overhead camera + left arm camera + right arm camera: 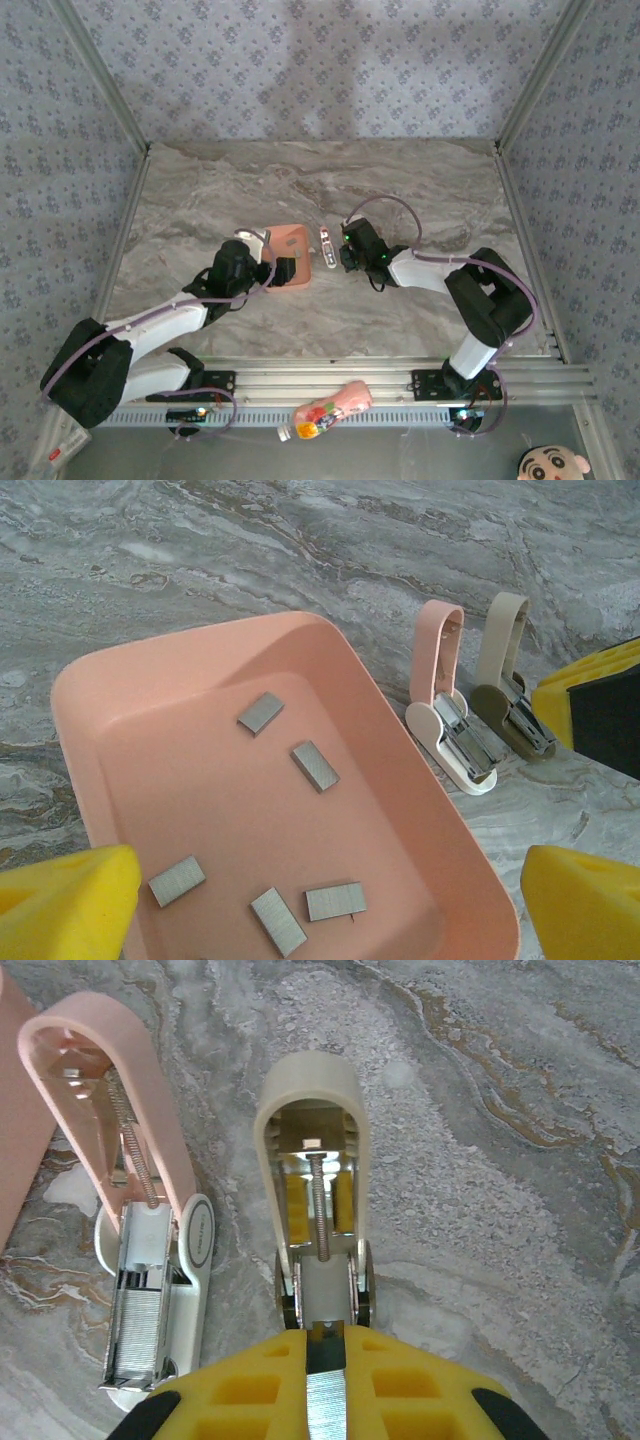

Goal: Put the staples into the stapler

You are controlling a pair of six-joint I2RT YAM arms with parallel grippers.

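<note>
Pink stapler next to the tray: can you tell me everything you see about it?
The pale pink-and-white plastic stapler lies open on the grey marble table, its pink arm swung back, baring a thin spring. Its silvery metal channel holds a row of staples. It sits between the salmon-pink tray and a beige stapler, seemingly touching neither.

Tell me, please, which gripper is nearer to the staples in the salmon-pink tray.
Left. The left gripper hovers open right above the staples in the salmon-pink tray; the right gripper sits off the tray's side, beyond the pink stapler, shut on the beige stapler.
</note>
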